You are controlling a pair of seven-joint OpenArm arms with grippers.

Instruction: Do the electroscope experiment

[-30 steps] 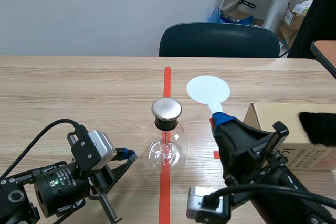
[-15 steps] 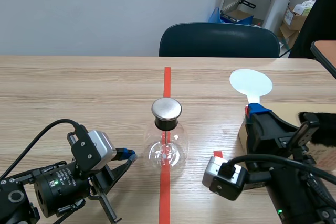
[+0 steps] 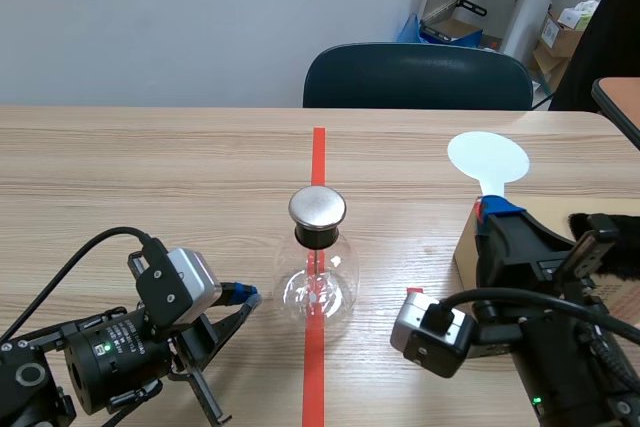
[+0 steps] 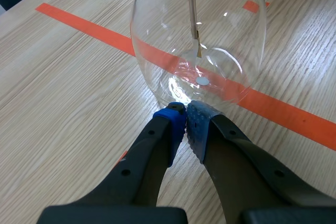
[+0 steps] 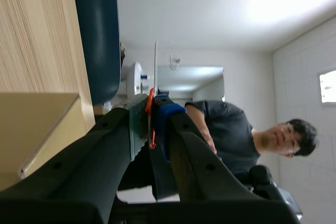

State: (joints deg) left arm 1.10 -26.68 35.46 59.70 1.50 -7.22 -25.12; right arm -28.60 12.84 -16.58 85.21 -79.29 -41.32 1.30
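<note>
**Two end effectors: one closed and bare, one clamped on the paddle**

We see the left end effector (image 4: pixel 185 111) low over the tabletop (image 3: pixel 150 177), its two fingers brought together with nothing between them. Directly ahead of its tips stands the electroscope (image 4: pixel 199 35), a round clear glass flask. The blue pads sit right at the flask's lower wall, and we cannot tell whether they touch it. Inside the glass a thin rod (image 4: pixel 193 9) hangs straight down. In the scene view the flask carries a metal cap (image 3: pixel 317 208) and stands on the orange-red tape line (image 3: pixel 315 367).

We find the right end effector (image 5: pixel 149 100) clamped on the red handle of a white paddle (image 3: pixel 487 157). It holds the paddle flat, with the round disc out ahead of its fingertips. The paddle is well apart from the electroscope, off to its right. Just beside and below the right end effector lies a cardboard box (image 3: pixel 466 247), with a dark fuzzy thing (image 3: pixel 628 232) on top of it. Beyond the fingers, the right wrist view shows a dark blue chair (image 3: pixel 415 77) and a person (image 5: pixel 226 135).
</note>
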